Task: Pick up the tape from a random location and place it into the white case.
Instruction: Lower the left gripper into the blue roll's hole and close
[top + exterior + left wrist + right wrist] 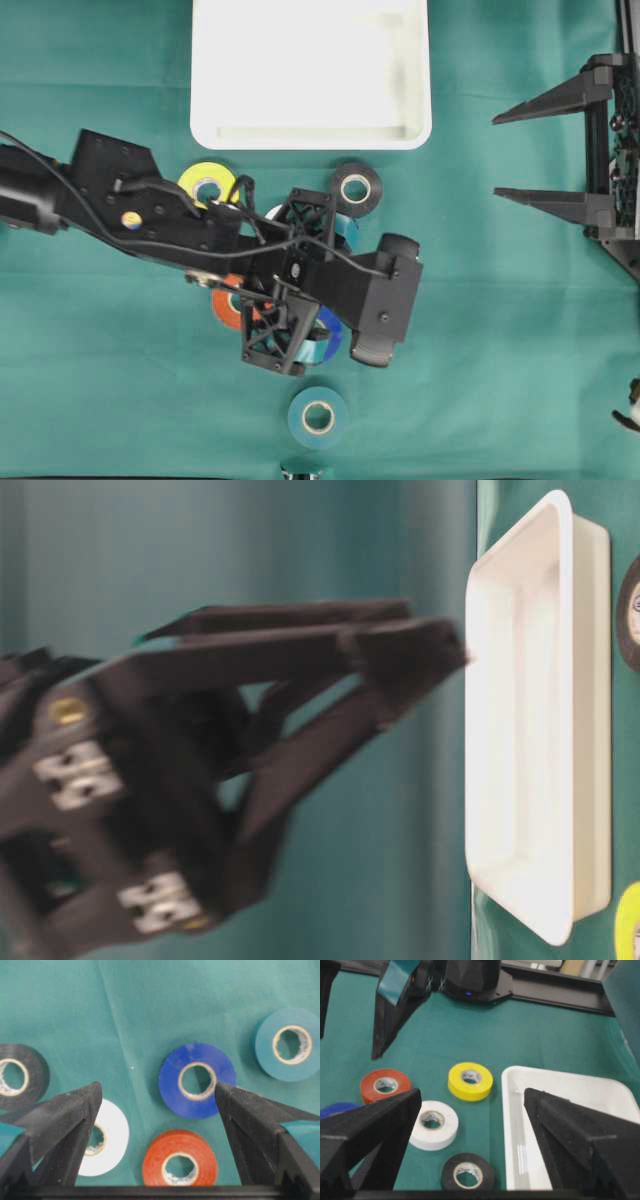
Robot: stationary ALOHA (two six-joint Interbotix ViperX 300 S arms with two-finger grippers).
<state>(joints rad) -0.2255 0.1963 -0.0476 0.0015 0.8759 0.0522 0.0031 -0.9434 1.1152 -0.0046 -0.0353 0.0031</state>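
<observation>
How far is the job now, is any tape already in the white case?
Nothing is done: the white case holds no tape. In hand: the left hand, open, hangs over the blue tape. Left: grasp it, carry it, release it in the case.

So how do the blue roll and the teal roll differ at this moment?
The blue roll is a deep, dark blue; the teal roll nearly matches the cloth. In the left wrist view the blue roll lies between the open left hand's fingertips, while the teal roll lies outside them. Overhead, the arm mostly hides the blue roll, and the teal roll lies alone in plain view. Both lie flat with pale cores.
</observation>
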